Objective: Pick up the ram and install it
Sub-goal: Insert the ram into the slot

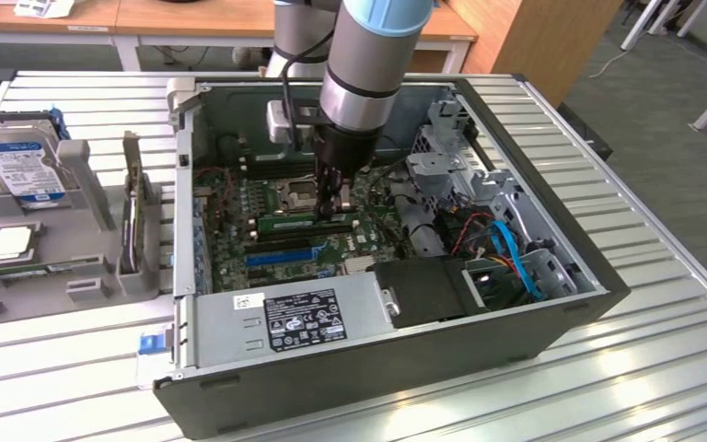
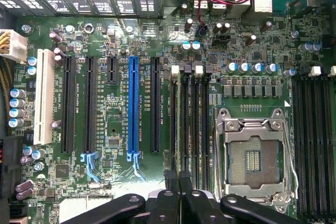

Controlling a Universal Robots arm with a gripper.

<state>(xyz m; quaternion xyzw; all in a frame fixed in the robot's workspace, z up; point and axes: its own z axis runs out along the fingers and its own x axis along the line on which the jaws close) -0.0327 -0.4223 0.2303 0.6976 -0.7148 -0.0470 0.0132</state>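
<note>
We're seeing the black two-finger gripper (image 1: 332,204) hanging down inside the case right beside the square silver CPU socket (image 1: 295,193). Its fingers are pinching almost together on what looks like the top edge of the long thin green ram stick (image 1: 290,221). The stick is sitting directly under the fingertips, with its long axis running along the socket's side, lining up with the long black memory slots (image 2: 195,124).
</note>
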